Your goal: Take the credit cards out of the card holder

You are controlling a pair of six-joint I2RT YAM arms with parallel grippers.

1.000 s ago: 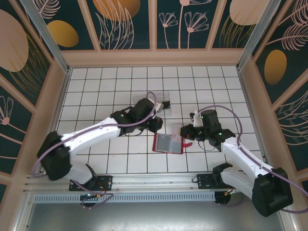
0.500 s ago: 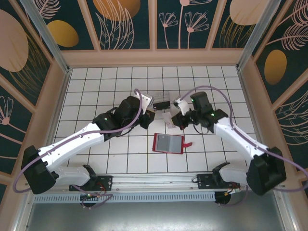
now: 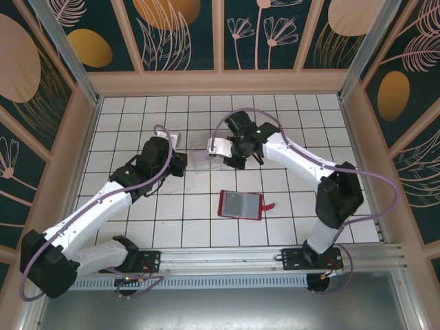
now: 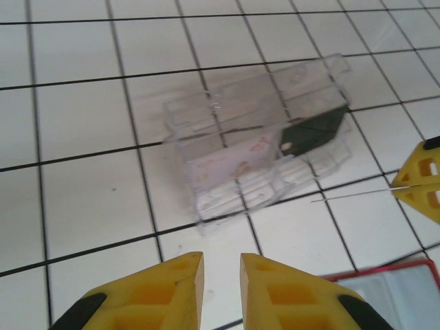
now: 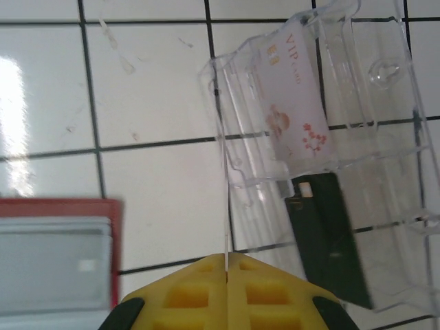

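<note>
Moved: right gripper, from card holder to clear tray.
Jaws: right pinches credit card; left gripper parted, empty.
Next: release into tray.

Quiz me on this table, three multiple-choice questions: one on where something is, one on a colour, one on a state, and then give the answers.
1. Where does the dark card lie?
A. in the clear tray
B. on the bare tiles
C. leaning on the back wall

2. What colour is the rim of the open card holder?
A. blue
B. red
C. green

3. What state is the right gripper in?
A. wide open
B. shut on a thin card
C. shut on a pen

Answers:
1 A, the dark card sits within the tray's clear walls.
2 B, the rim shows red in the top view.
3 B, its jaws meet on the card, which is seen edge-on.
</note>
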